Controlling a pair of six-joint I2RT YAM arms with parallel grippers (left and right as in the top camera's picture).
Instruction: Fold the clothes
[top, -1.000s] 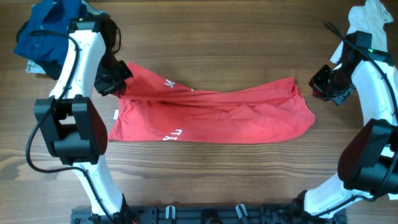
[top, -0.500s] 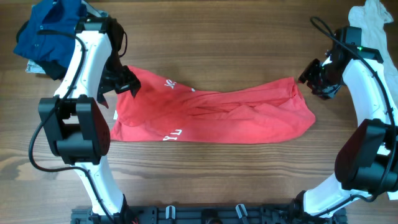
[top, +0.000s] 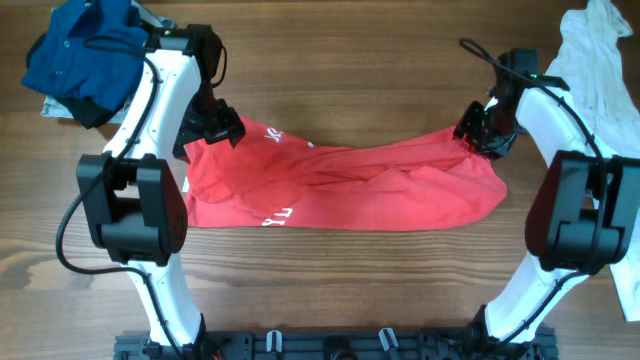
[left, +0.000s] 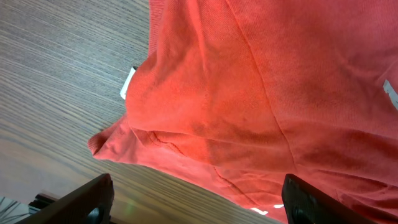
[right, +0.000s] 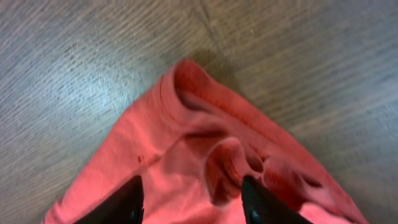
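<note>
Straddling opposite ends of the red T-shirt (top: 340, 185), both pairs of jaws stand spread.

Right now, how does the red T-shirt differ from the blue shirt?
The red T-shirt lies spread across mid-table; the blue shirt sits bunched at the far left corner. The red T-shirt shows white lettering; the blue shirt shows none. Both rest on the wooden table.

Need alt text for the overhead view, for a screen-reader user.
A large red cloth T-shirt with white lettering lies rumpled across a wooden table, the left gripper at its left end and the right gripper at its right end. A blue shirt sits top left, a white garment top right.
</note>
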